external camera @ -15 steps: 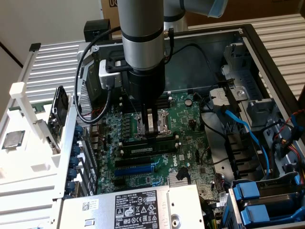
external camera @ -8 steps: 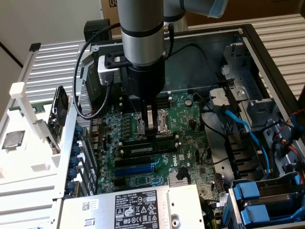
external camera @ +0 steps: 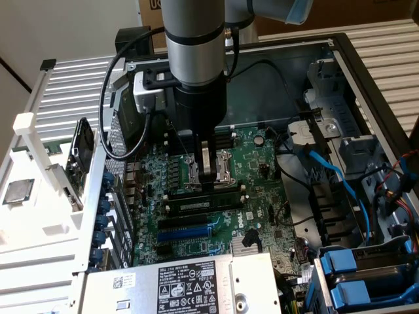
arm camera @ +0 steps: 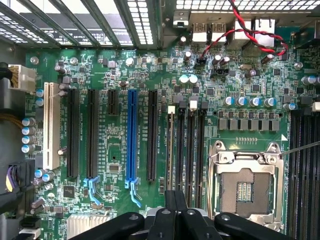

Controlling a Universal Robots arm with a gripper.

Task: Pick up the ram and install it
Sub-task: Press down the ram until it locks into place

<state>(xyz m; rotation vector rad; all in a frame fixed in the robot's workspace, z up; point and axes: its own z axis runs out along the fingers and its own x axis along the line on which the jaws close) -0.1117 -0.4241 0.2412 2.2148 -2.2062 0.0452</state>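
The ram (external camera: 200, 205) is a long dark stick with a pale label. It stands upright in the black memory slot nearest the expansion slots of the green motherboard (external camera: 262, 170). From the wrist, the ram (arm camera: 171, 150) is a thin pale edge running along that slot. My gripper (external camera: 210, 183) hangs straight down over the middle of the stick, fingers shut together, tips at its top edge. In the wrist view the gripper (arm camera: 176, 205) covers the near end of the memory slots. Nothing is between the fingers.
The open processor socket (arm camera: 247, 187) lies beside the memory slots. A blue expansion slot (arm camera: 132, 140) and black ones flank the other side. A silver processor chip (external camera: 18, 191) lies on the white rack outside the case. Blue cables (external camera: 334, 173) and the power supply (external camera: 190, 288) crowd the case.
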